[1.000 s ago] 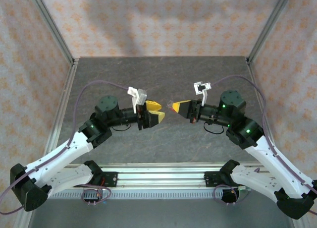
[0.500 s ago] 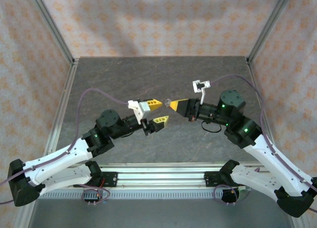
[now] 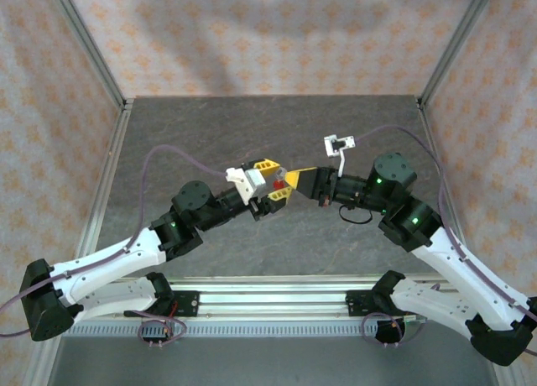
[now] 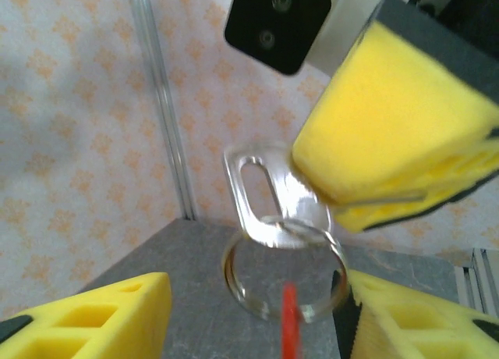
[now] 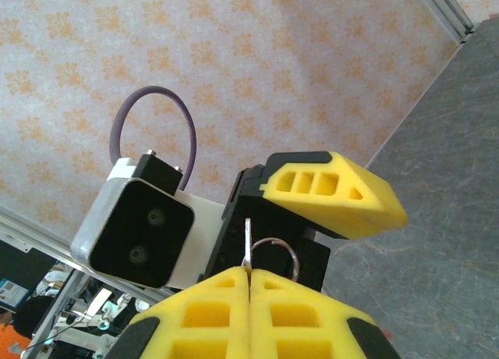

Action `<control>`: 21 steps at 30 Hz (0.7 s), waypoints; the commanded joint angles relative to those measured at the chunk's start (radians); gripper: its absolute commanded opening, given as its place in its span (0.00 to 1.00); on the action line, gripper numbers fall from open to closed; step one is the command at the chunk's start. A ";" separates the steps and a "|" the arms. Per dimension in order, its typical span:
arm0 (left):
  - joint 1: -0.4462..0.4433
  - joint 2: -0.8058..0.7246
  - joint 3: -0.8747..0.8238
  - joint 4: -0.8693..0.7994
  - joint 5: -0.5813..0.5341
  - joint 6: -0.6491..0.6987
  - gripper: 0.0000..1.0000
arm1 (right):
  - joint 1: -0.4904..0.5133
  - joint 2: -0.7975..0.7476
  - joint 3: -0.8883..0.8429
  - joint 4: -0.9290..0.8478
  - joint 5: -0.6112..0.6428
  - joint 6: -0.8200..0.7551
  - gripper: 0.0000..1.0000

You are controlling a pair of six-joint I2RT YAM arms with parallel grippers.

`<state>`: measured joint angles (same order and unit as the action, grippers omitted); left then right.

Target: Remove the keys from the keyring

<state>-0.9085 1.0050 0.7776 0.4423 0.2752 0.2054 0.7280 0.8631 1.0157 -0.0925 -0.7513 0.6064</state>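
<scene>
Key point(image 4: 257, 189): silvery, slotted plate, pinched at one end between the yellow pads of the right end effector, held up off the tabletop point(image 3: 268, 126).
Right end effector point(image 3: 293, 179): clenched on the key, fingers pressed flat together.
Keyring point(image 4: 284, 271): thin wire ring threaded through the key's slot and hanging below it, with a red piece point(image 4: 290, 328) at its lower edge.
Left end effector point(image 3: 276, 182): released, fingers spread to either side of the keyring; contact with the ring cannot be told.
</scene>
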 commanded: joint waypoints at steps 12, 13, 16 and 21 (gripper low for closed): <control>-0.006 0.018 0.055 0.052 0.000 0.041 0.34 | 0.007 -0.027 0.014 0.070 -0.016 0.026 0.00; -0.004 0.018 0.054 0.052 0.002 0.040 0.34 | 0.007 -0.027 0.014 0.072 -0.014 0.028 0.00; -0.004 0.020 0.055 0.060 0.002 0.039 0.34 | 0.007 -0.027 0.014 0.080 -0.016 0.033 0.00; -0.005 0.013 0.055 0.061 0.004 0.041 0.32 | 0.007 -0.028 0.007 0.085 -0.019 0.038 0.00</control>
<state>-0.9085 1.0237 0.8021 0.4614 0.2764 0.2344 0.7288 0.8536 1.0157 -0.0620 -0.7563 0.6323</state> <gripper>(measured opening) 0.329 0.049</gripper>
